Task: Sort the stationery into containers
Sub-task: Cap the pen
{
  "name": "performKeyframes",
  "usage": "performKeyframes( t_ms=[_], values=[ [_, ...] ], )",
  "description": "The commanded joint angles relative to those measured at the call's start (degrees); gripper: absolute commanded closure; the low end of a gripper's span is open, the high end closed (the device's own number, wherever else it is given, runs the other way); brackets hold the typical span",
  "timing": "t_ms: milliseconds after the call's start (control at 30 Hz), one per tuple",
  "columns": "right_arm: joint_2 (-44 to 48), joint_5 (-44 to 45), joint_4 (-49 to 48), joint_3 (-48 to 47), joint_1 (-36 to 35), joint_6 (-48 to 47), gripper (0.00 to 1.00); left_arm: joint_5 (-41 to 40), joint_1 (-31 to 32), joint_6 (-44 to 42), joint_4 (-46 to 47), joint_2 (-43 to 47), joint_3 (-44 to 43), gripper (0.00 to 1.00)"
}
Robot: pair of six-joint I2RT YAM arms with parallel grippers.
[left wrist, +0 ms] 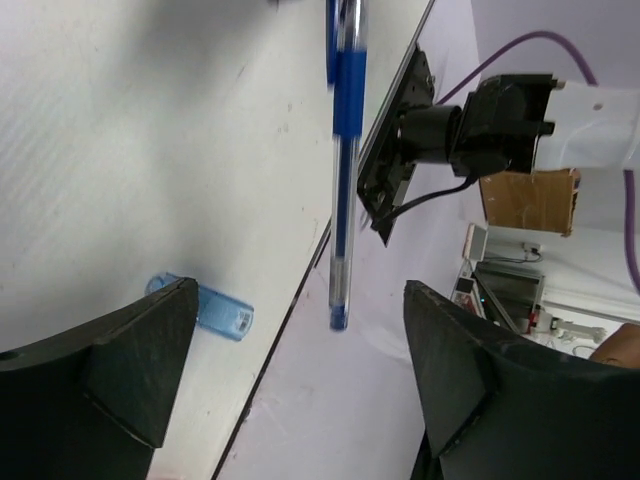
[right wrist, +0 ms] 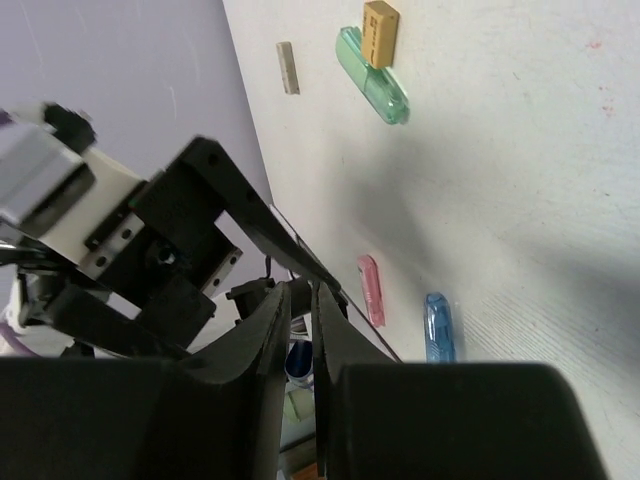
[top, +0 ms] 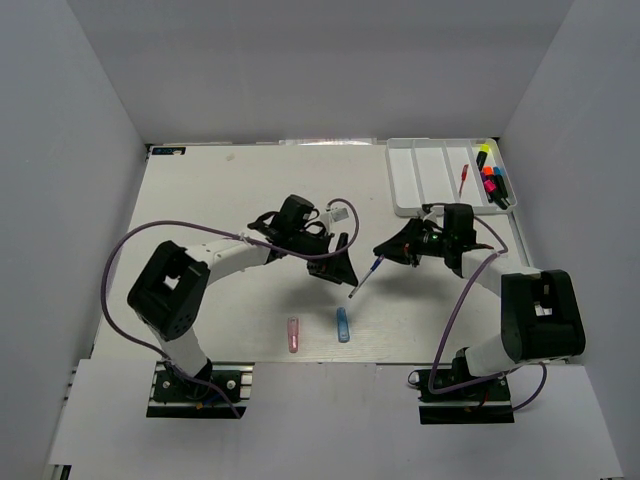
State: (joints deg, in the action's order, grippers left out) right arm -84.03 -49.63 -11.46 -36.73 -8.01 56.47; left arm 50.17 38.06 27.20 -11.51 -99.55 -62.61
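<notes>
We see the right hand (right wrist: pixel 301 300) closed on one end of the blue pen (top: pixel 364 280), holding it slanted in the air over the table (top: pixel 220 200), left of the white tray (top: pixel 393 185) and nearer the arm bases than it. The left hand (left wrist: pixel 298 290) stands wide open, its fingers on either side of the pen's free end and apart from it. In the tray, a red pen (top: pixel 463 181) lies in the third compartment from its left, and the highlighters (top: pixel 493 182) lie in the rightmost one. Farther from the tray, toward the table's near edge, a pink capsule (top: pixel 293 335) and a blue capsule (top: pixel 343 325) lie side by side
</notes>
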Motion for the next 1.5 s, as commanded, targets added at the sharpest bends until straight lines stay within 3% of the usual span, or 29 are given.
performKeyframes(
  t_ms=[0,167,533,1467],
  values=[
    [2.03,-1.00,-0.31,-2.73,0.54,-0.66,1.00,-0.16,-0.10,-0.75,1.31,6.11,3.71,0.09],
    [2.38,-1.00,-1.89,-2.82,0.80,1.01,1.00,1.41,-0.10,1.18,4.03,7.96,6.01,0.24],
    [1.85,-0.82,-2.86,-2.64,0.80,1.63,1.00,4.41,1.57,3.38,6.41,3.66,3.46,0.38],
    [0.71,-0.38,-4.27,-3.44,0.72,2.07,1.00,5.99,4.21,5.49,8.96,3.04,5.04,0.46]
  ],
)
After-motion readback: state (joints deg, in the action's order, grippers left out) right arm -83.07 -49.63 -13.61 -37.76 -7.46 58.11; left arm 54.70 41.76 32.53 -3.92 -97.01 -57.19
